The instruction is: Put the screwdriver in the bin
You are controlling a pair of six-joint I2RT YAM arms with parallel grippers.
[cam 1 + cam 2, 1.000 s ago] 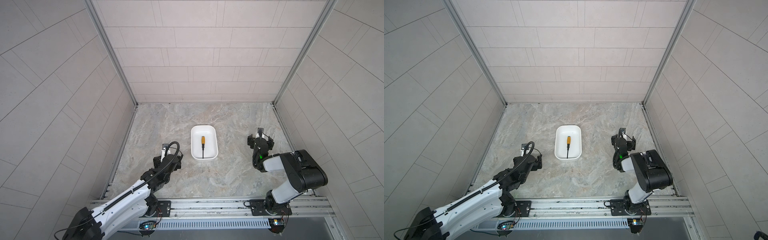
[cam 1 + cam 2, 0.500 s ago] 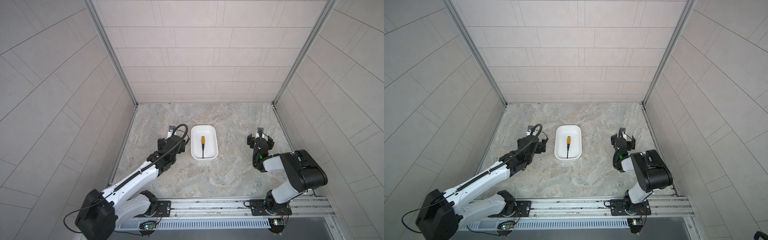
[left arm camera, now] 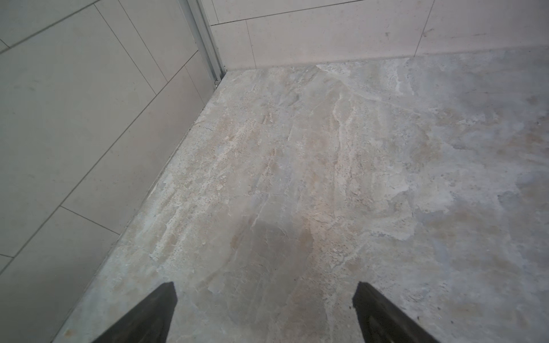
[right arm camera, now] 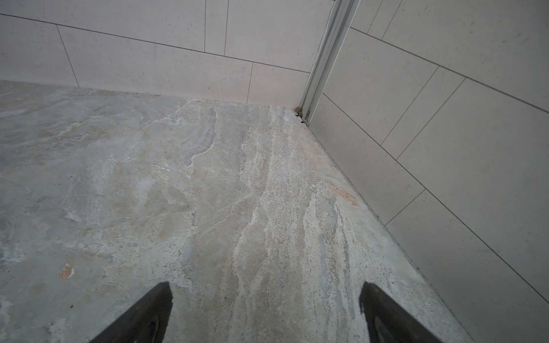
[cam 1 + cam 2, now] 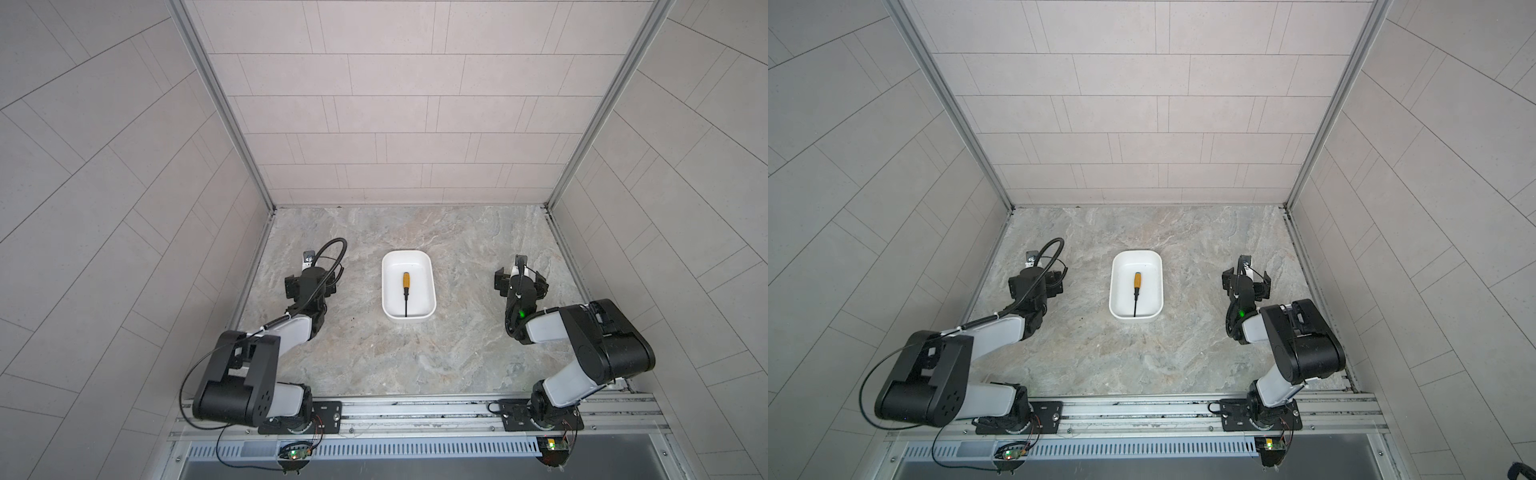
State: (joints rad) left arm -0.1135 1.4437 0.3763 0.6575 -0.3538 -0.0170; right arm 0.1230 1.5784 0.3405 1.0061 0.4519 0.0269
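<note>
The screwdriver [image 5: 406, 286] [image 5: 1136, 286], with a yellow-orange handle and a thin black shaft, lies flat inside the white bin [image 5: 423, 272] [image 5: 1151, 272] at the middle of the stone table in both top views. My left gripper [image 5: 312, 279] [image 5: 1036, 282] hangs low over the table, well left of the bin. It is open with nothing in it. My right gripper [image 5: 520, 277] [image 5: 1246, 279] stands open and empty, well right of the bin. In each wrist view the open gripper [image 3: 264, 294] [image 4: 265, 294] shows only bare stone between its dark fingertips [image 3: 162, 308] [image 4: 157, 308]; neither view shows the bin or the screwdriver.
Tiled walls close the table in on the left, back and right. A metal rail [image 5: 415, 409] carrying both arm bases runs along the front edge. Both folded elbows [image 5: 239, 374] [image 5: 606, 345] stand over the front corners.
The left arm has drawn back from a low, stretched pose and folded its elbow up; its gripper now sits farther left of the bin. The right arm, bin and screwdriver have not moved.
</note>
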